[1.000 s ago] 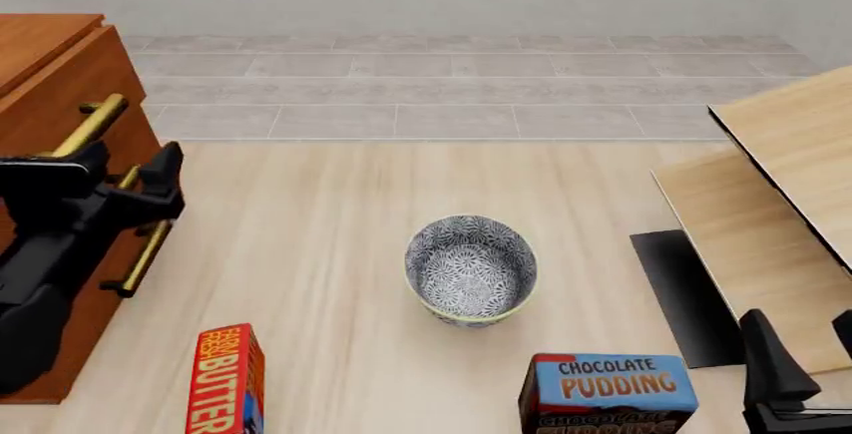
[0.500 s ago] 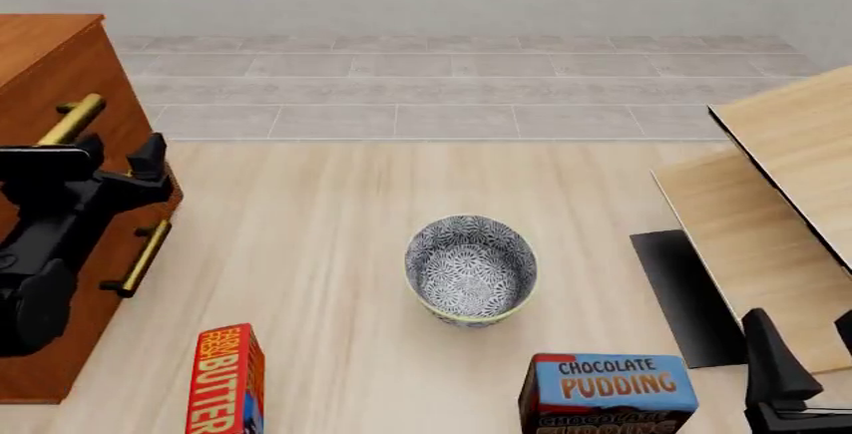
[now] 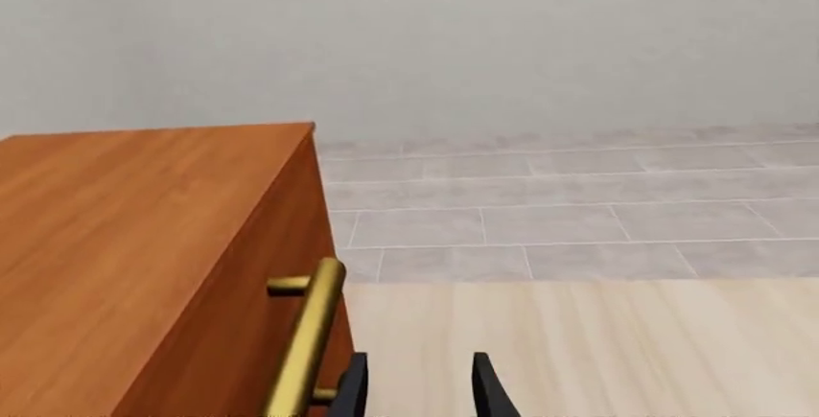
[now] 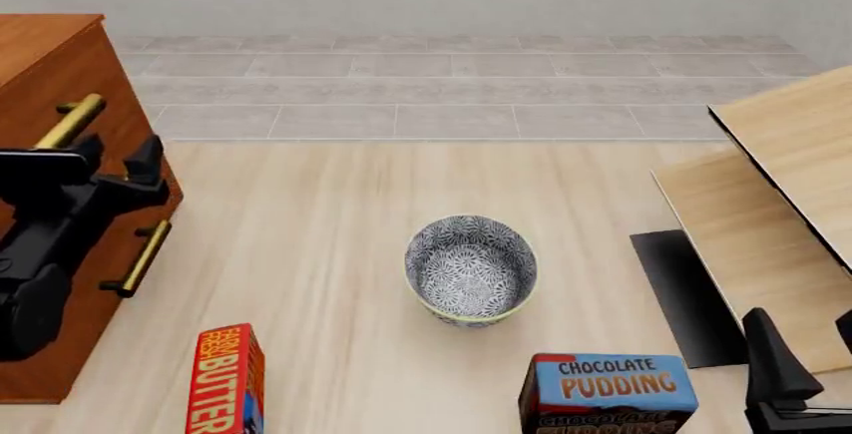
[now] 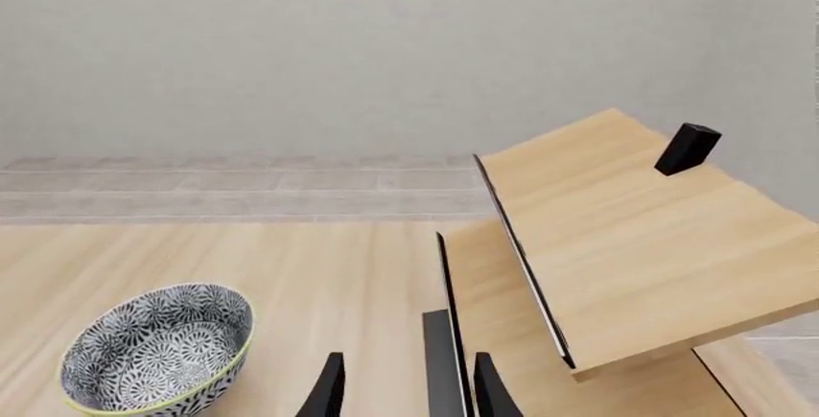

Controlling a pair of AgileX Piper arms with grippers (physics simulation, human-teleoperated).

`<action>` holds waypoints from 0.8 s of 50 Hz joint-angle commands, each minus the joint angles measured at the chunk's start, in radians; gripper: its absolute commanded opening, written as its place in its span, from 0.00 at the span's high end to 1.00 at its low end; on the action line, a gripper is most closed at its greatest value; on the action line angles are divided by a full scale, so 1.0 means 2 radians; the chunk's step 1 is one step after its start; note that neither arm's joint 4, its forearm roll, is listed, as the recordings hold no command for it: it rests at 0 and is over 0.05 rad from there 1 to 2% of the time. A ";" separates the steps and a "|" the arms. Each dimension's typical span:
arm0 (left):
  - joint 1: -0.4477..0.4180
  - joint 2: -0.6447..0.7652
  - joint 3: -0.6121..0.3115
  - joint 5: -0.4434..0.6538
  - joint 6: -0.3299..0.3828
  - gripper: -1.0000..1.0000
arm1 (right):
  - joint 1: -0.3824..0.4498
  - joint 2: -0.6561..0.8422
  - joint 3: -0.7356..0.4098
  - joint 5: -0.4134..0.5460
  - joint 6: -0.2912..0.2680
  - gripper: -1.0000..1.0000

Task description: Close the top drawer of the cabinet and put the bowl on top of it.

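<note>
near the desk's [image 4: 333, 215] left edge, the spread left end effector [image 4: 114, 160] meets the cabinet [image 4: 54, 65]; bowl [image 4: 470, 269] mid-desk, pudding box [image 4: 608, 392] and butter box [image 4: 229, 379] along the near edge; right end effector [image 5: 407, 388] spread.

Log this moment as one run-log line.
top drawer: flush with cabinet | left gripper: open at drawer front | bowl: on table, untouched | right gripper: open, idle, apart from bowl
</note>
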 commanded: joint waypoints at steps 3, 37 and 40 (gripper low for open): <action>0.020 -0.040 0.016 0.019 0.020 0.00 | 0.001 0.000 0.000 0.001 -0.002 0.00; -0.167 -0.286 0.064 0.228 0.005 0.00 | 0.002 0.001 0.000 -0.001 0.000 0.00; -0.172 -0.273 0.058 0.230 0.005 0.00 | 0.001 0.001 0.001 -0.002 0.000 0.00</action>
